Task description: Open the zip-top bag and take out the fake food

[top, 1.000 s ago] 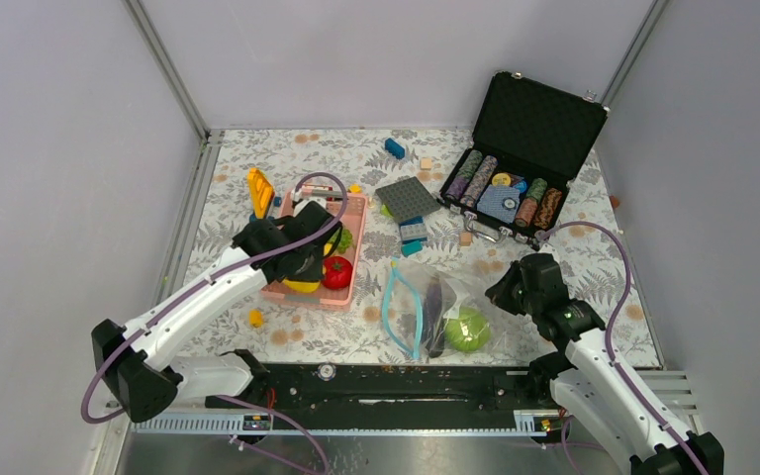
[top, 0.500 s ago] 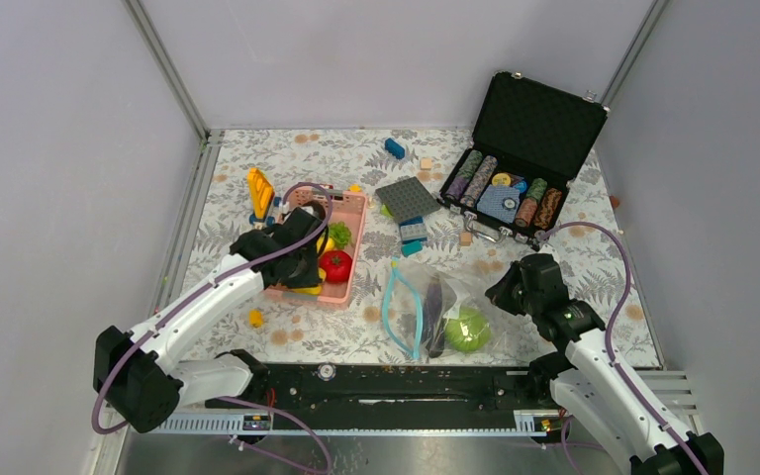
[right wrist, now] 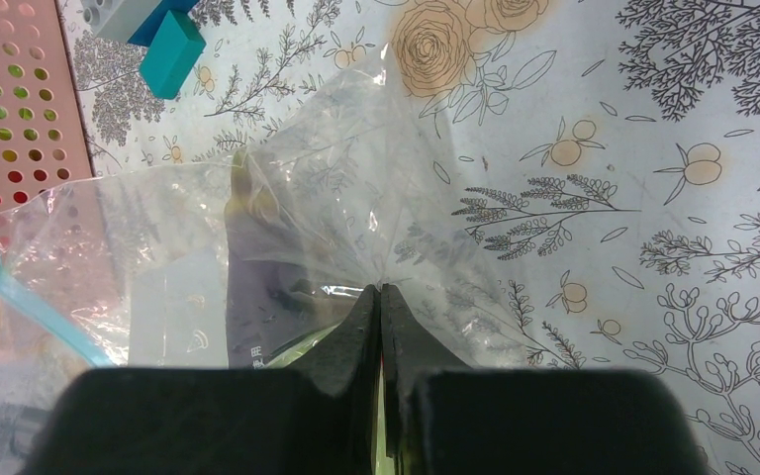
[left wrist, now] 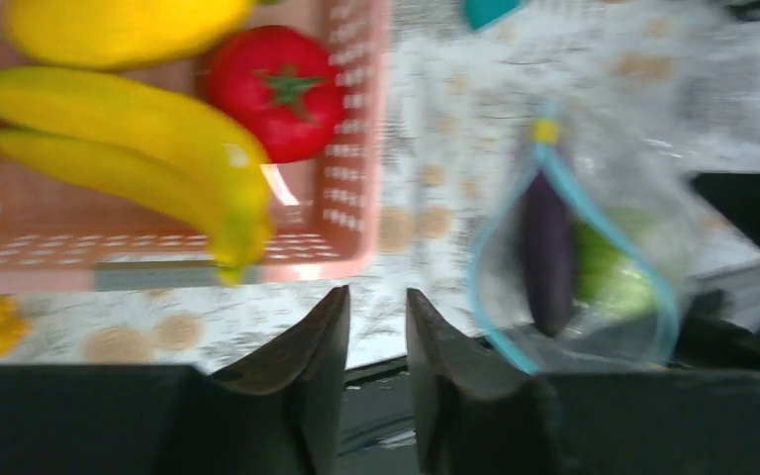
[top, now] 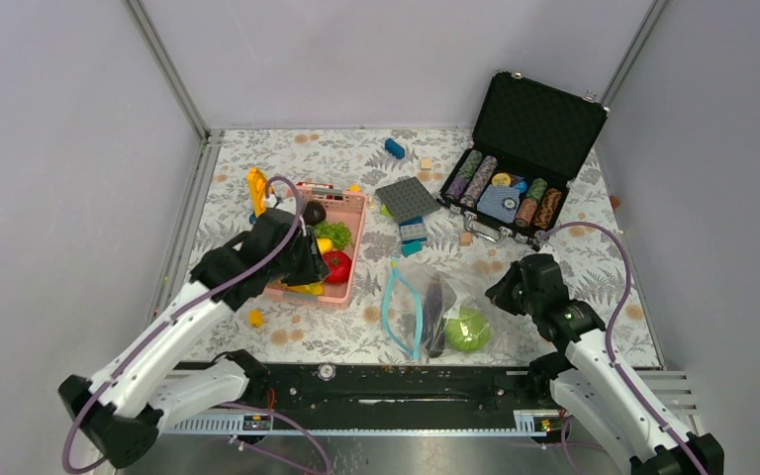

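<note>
The zip-top bag [top: 426, 302] lies open on the table, its light-blue zipper strip [left wrist: 495, 307] in a loop toward the basket. A purple eggplant [top: 433, 309] and a pale-green cabbage [top: 467, 330] lie inside it. My right gripper [right wrist: 380, 289] is shut on the bag's clear plastic [right wrist: 287, 218] at the end away from the zipper. My left gripper [left wrist: 376, 297] hovers at the pink basket's [left wrist: 356, 178] near edge, open, with nothing between its fingers. Yellow bananas [left wrist: 129, 148], a red tomato [left wrist: 275, 91] and a yellow mango [left wrist: 119, 25] lie in the basket.
An open black case of poker chips [top: 515, 188] stands at the back right. A grey baseplate [top: 408, 198], teal blocks [top: 413, 236], a blue brick [top: 394, 147] and a yellow toy [top: 259, 188] lie around the basket. A small yellow piece [top: 255, 318] sits near the front rail.
My left gripper has opened, leaving the bananas in the basket, and it has barely moved from the basket's near edge. The right arm and the bag have not moved.
</note>
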`<action>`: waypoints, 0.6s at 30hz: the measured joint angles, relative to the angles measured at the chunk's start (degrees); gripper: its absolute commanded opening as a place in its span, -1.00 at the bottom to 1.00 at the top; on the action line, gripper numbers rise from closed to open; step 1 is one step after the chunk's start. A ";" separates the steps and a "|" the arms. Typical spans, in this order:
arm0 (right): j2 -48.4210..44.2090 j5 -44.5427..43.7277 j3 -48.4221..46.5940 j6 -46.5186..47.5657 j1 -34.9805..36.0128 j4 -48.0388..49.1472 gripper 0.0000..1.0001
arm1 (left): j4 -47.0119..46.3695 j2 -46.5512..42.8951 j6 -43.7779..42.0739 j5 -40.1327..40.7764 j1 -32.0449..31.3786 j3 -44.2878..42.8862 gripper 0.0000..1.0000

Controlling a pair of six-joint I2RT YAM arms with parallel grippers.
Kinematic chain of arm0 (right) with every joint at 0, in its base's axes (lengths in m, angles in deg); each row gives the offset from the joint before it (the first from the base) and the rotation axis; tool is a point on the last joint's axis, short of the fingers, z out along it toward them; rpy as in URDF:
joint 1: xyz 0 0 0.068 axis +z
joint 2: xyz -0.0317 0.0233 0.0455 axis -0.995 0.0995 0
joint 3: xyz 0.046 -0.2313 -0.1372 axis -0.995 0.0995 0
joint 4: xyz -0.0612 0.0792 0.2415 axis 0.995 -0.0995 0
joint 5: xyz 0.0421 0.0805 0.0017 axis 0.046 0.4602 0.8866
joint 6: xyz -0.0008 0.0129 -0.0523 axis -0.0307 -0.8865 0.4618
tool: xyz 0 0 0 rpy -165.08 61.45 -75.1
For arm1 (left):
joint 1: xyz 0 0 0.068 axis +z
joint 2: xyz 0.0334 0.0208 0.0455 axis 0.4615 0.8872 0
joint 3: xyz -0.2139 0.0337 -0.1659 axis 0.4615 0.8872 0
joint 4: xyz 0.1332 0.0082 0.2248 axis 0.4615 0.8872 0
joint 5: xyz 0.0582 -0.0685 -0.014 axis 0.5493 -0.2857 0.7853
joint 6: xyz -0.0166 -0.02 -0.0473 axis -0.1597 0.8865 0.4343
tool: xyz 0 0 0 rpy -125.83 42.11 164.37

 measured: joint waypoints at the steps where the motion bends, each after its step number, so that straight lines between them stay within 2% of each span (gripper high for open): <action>1: -0.04 -0.02 0.00 0.00 0.00 0.00 -1.00 | -1.05 -1.73 0.87 -0.92 -0.83 0.13 -0.61; 3: -0.24 -0.02 0.00 0.07 0.00 0.00 -1.00 | -6.47 -6.51 3.17 -1.49 -5.60 2.80 -0.73; 4: -0.39 -0.02 0.00 0.13 0.00 0.00 -1.00 | -10.32 -9.75 4.90 -1.46 -9.99 5.92 -0.76; 5: -0.63 -0.04 0.00 0.22 0.00 0.02 -1.00 | -11.32 -10.47 5.64 -1.49 -11.39 6.95 -0.80; 8: -1.55 -0.04 0.00 0.33 0.00 0.02 -1.00 | -19.56 -13.60 11.45 -0.02 -21.35 15.13 -0.85; 12: -2.14 -0.04 0.00 0.44 0.00 0.00 -1.00 | -28.87 -8.15 17.29 1.81 -28.39 22.49 -0.88; 18: -2.14 0.07 0.00 0.44 0.00 0.04 -1.00 | -38.14 4.98 19.87 3.74 -31.41 21.75 -0.88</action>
